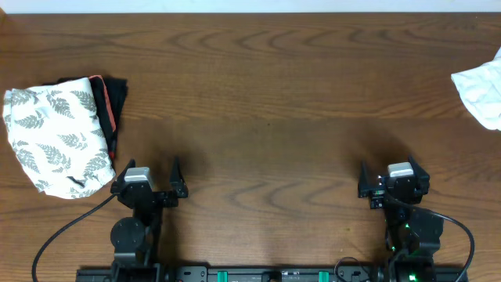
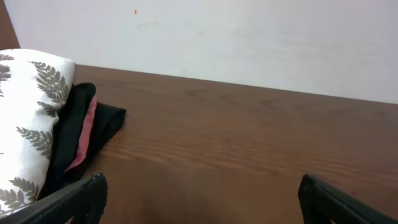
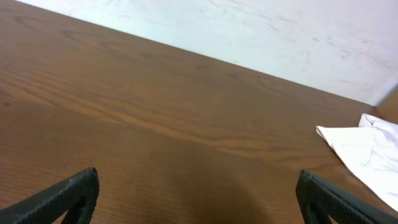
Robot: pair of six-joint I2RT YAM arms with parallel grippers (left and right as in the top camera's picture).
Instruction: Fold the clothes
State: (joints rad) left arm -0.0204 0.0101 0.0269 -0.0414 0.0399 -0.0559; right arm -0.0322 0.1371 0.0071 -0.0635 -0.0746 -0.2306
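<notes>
The clothes [image 1: 55,137], white fabric with a grey-green fern print, lie as a compact folded bundle at the table's left edge; the left wrist view catches them at its left side [image 2: 25,124]. My left gripper [image 1: 149,174] stands open just right of the bundle's near corner, apart from it, with only bare wood between its fingers [image 2: 202,186]. Across the table at the near right, my right gripper [image 1: 393,166] is open too and holds nothing [image 3: 198,180].
A black bundle with coral-pink trim [image 1: 113,102] lies under and beside the printed bundle's far right side [image 2: 81,134]. A plain white cloth [image 1: 481,90] sits crumpled at the far right edge [image 3: 367,152]. The brown wooden table [image 1: 266,94] meets a white wall at the back.
</notes>
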